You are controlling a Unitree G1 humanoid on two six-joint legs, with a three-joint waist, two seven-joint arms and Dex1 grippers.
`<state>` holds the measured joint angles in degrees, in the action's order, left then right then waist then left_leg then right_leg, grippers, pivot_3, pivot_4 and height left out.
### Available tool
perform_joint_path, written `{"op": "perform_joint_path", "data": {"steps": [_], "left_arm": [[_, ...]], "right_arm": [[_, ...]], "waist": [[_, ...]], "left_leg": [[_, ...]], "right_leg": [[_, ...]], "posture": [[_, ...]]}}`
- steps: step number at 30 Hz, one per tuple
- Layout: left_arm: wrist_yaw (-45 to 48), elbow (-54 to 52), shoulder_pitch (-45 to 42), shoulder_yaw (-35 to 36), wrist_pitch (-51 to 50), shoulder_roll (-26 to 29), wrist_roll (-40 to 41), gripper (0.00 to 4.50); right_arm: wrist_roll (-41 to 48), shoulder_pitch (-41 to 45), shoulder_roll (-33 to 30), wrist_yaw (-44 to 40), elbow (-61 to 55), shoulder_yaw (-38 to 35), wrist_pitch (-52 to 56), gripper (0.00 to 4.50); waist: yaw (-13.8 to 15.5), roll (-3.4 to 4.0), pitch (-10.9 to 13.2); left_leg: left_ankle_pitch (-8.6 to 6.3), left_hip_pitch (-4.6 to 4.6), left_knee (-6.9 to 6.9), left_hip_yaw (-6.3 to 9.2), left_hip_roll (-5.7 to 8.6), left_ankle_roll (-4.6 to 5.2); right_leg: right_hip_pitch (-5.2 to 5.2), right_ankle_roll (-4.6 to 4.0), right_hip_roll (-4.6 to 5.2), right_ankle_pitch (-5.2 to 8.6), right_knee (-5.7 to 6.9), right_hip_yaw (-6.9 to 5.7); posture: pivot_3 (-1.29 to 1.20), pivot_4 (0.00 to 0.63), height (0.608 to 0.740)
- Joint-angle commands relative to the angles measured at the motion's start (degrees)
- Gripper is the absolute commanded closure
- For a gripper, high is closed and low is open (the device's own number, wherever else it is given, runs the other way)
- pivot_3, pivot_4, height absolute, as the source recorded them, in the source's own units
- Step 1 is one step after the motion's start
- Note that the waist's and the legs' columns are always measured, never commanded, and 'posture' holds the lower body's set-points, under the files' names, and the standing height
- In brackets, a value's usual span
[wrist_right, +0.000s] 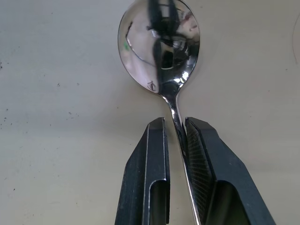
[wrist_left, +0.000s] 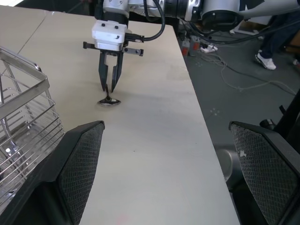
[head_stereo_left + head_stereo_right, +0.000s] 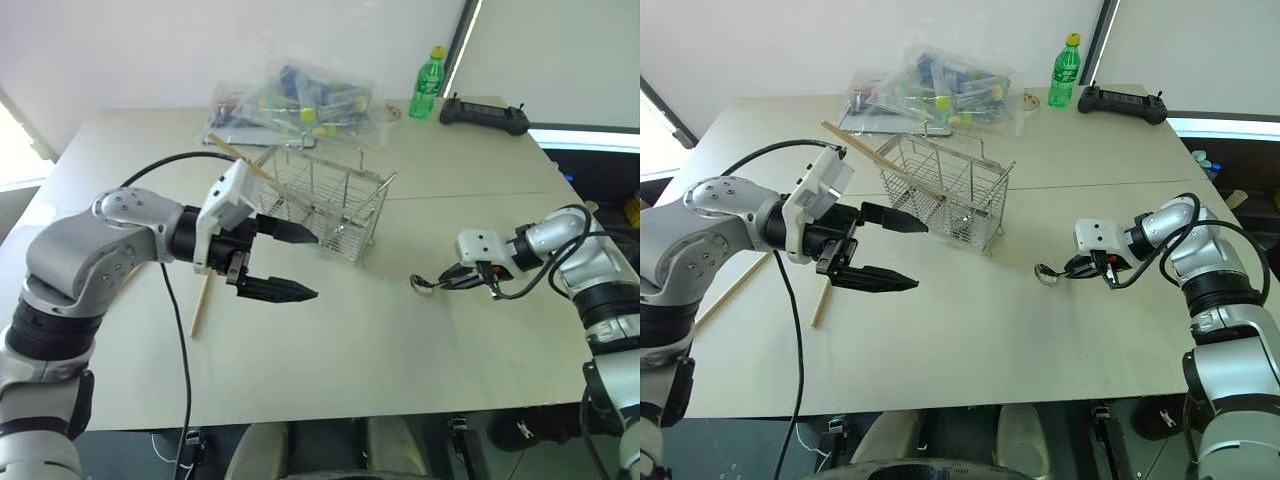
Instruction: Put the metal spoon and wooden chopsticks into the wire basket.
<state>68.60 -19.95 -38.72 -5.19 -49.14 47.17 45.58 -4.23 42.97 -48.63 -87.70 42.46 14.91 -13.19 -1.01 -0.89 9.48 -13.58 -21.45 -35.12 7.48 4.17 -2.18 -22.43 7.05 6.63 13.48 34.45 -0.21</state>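
The right gripper (image 1: 176, 136) is clamped on the spoon (image 1: 161, 47) handle, its bowl just beyond the fingertips on the table (image 3: 400, 340). Spoon pickup is in hand; next it needs lifting to the basket (image 3: 320, 200). The left gripper (image 3: 290, 262) hangs wide apart beside the basket.

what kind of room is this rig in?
Probably a lab or test room, not a kitchen: a bare table with a handheld controller, a soda bottle, and cables on the floor beside it.
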Motion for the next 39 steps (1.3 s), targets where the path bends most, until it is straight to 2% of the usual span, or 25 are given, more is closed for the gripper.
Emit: {"op": "perform_joint_path", "data": {"steps": [1, 7, 10, 16, 21, 24, 26, 29, 32, 37, 39], "left_arm": [[0.1, -0.4, -1.6, 1.6, 0.6, 0.0, 0.2, 0.0], [-0.1, -0.4, -1.5, 2.0, 0.7, 0.2, 0.3, 0.0], [-0.3, -0.6, -1.2, 2.1, 0.7, 0.2, 0.2, 0.0], [-0.6, -0.5, -1.4, 2.4, 0.7, 0.1, 0.4, 0.0], [-1.0, 0.5, -1.8, 2.7, 1.2, 0.0, 0.0, 0.0], [-1.9, 0.8, -2.0, 4.2, 0.7, 0.0, 0.9, 0.0], [-2.7, 1.1, -2.1, 5.7, 0.2, 0.1, 1.6, 0.0], [-3.5, 1.6, -2.0, 7.0, 0.1, 0.2, 1.7, 0.0], [-4.5, 2.9, -2.4, 8.8, 0.7, 0.8, 1.2, 0.0], [-4.5, 5.1, -3.6, 9.8, 1.2, 1.2, 0.9, 0.0], [-4.3, 5.6, -3.9, 9.6, 1.6, 1.3, 0.6, 0.0]], "right_arm": [[-0.2, 0.2, 0.1, 1.1, -1.0, -0.7, -0.3, 3.84], [-1.5, 0.2, 0.6, 1.9, 0.4, 0.4, -0.6, 3.84], [-1.6, 0.5, 0.8, 1.7, 1.2, 0.4, -0.8, 4.49], [-2.2, 1.0, 1.0, 3.4, 2.2, 0.0, -1.8, 4.49], [1.0, 0.5, 1.2, 5.3, -0.8, -2.9, -3.3, 4.49], [6.6, -3.1, 0.3, 5.0, -12.4, -6.6, 1.0, 4.49], [12.8, -7.9, -1.0, 5.4, -25.7, -10.4, 9.0, 4.49], [18.6, -13.9, -2.6, 7.4, -39.7, -14.4, 18.0, 4.49], [30.1, -20.7, -3.5, 12.6, -57.0, -21.6, 31.8, 4.49], [43.6, -16.4, 0.1, 26.4, -66.7, -27.7, 47.4, 4.49], [50.0, -9.9, 5.4, 35.8, -67.3, -28.8, 52.5, 4.49]], "waist": [[0.0, 0.0, 0.0], [0.0, 0.0, 0.0], [0.0, -0.03, 0.0], [-0.1, -0.04, 0.0], [-0.2, -0.03, 0.0], [-0.1, -0.02, 0.0], [0.1, -0.01, 0.0], [0.3, -0.01, 0.0], [0.7, -0.07, 0.0], [0.2, -0.18, 0.1], [0.1, -0.19, 0.1]], "left_leg": [[0.0, 0.0, 0.0, 0.0, 0.0, 0.0], [0.0, 0.01, -0.01, 0.0, 0.0, 0.0], [0.0, 0.03, -0.02, 0.0, 0.0, 0.0], [0.0, 0.06, -0.02, 0.0, 0.0, 0.0], [0.01, 0.07, -0.04, 0.0, 0.0, -0.01], [0.01, 0.03, -0.02, 0.01, -0.01, -0.01], [0.01, -0.06, 0.04, 0.05, -0.04, -0.01], [-0.01, -0.06, 0.01, 0.17, -0.04, -0.04], [-0.03, -0.08, 0.0, 0.18, -0.03, -0.03], [-0.04, -0.04, -0.09, 0.17, -0.06, -0.01], [-0.04, 0.03, -0.11, 0.15, -0.11, 0.0]], "right_leg": [[0.0, 0.0, 0.0, 0.0, 0.0, 0.0], [0.02, 0.0, 0.0, 0.0, 0.01, 0.0], [0.04, 0.0, 0.0, 0.0, 0.01, 0.0], [0.06, 0.0, 0.0, 0.0, 0.02, 0.0], [0.06, -0.01, 0.0, 0.0, 0.04, 0.0], [-0.01, -0.01, 0.0, 0.0, 0.09, 0.01], [-0.15, 0.05, -0.01, -0.01, 0.13, 0.01], [-0.21, 0.13, 0.08, 0.03, 0.35, 0.02], [-0.18, 0.19, 0.12, 0.09, 0.37, 0.0], [-0.16, -0.06, 0.17, 0.18, 0.3, 0.08], [-0.14, -0.08, 0.16, 0.18, 0.3, 0.09]], "posture": [[0.0, 0.15, 0.725], [0.0, 0.15, 0.725], [0.0, 0.15, 0.725], [0.0, 0.15, 0.725], [0.0, 0.15, 0.725], [0.0, 0.15, 0.725], [0.0, 0.15, 0.725], [0.0, 0.15, 0.725], [0.0, 0.15, 0.725], [0.0, 0.15, 0.725], [0.0, 0.15, 0.725]]}}
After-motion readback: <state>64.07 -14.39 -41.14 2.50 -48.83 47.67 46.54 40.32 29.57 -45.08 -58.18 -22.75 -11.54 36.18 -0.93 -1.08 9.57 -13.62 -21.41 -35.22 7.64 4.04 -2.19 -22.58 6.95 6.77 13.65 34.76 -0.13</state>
